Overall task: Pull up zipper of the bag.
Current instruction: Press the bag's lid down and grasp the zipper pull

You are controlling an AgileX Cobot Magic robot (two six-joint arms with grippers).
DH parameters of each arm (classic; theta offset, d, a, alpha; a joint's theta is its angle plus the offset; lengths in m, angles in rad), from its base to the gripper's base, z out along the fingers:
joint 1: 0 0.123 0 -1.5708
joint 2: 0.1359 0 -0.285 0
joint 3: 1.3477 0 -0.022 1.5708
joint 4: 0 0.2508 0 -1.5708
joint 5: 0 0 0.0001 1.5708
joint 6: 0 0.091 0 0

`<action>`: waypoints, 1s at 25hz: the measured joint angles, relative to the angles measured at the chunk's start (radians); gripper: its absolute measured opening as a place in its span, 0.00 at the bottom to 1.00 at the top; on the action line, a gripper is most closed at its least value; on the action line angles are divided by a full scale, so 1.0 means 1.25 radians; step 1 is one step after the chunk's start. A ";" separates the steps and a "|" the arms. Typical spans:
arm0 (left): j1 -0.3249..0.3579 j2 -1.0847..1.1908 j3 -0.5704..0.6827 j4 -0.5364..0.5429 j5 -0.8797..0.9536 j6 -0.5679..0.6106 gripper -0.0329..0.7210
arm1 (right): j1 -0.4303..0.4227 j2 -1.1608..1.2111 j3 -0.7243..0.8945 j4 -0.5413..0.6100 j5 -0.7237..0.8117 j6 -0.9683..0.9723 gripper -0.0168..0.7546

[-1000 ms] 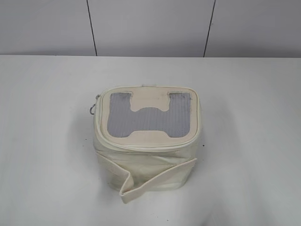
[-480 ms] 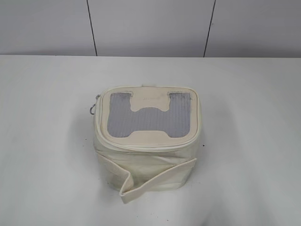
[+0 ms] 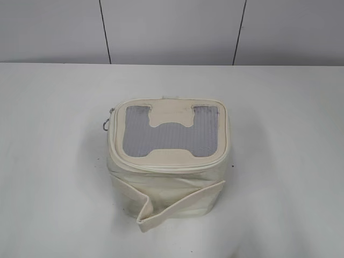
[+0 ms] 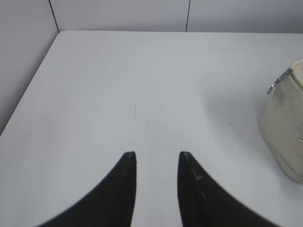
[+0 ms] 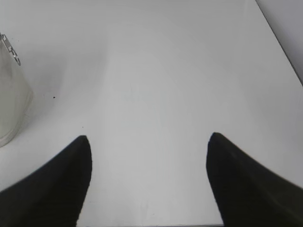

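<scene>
In the exterior view, the bag (image 3: 169, 164) sits upright near the middle of the white table (image 3: 48, 177), its grey mesh panel (image 3: 171, 131) facing up. The zipper (image 3: 177, 165) runs as a thin track around the top rim, and a silver pull (image 3: 107, 122) with a ring hangs off the bag's back left corner. A loose cream strap (image 3: 177, 207) folds across the front side. Neither arm appears here.

In the left wrist view, the left gripper (image 4: 157, 156) hangs over bare table, its two dark fingers a narrow gap apart with nothing between them. The bag (image 4: 284, 127) lies well off to the right edge, a metal pull (image 4: 279, 81) showing at its upper corner.

In the right wrist view, the right gripper (image 5: 147, 138) is spread wide and holds nothing. The bag (image 5: 12, 99) shows at the left edge, apart from the fingers, with a silver pull (image 5: 10, 49) at its top.
</scene>
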 joint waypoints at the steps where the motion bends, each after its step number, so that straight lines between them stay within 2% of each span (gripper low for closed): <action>1: 0.000 0.000 0.000 0.000 0.000 0.000 0.36 | 0.000 0.000 0.000 0.000 0.000 0.000 0.78; 17: 0.000 0.021 -0.007 -0.032 -0.024 0.000 0.36 | 0.000 0.022 -0.005 0.003 -0.007 0.000 0.78; 25: -0.001 0.152 -0.025 -0.066 -0.155 0.008 0.36 | 0.003 0.226 -0.027 0.009 -0.184 -0.005 0.78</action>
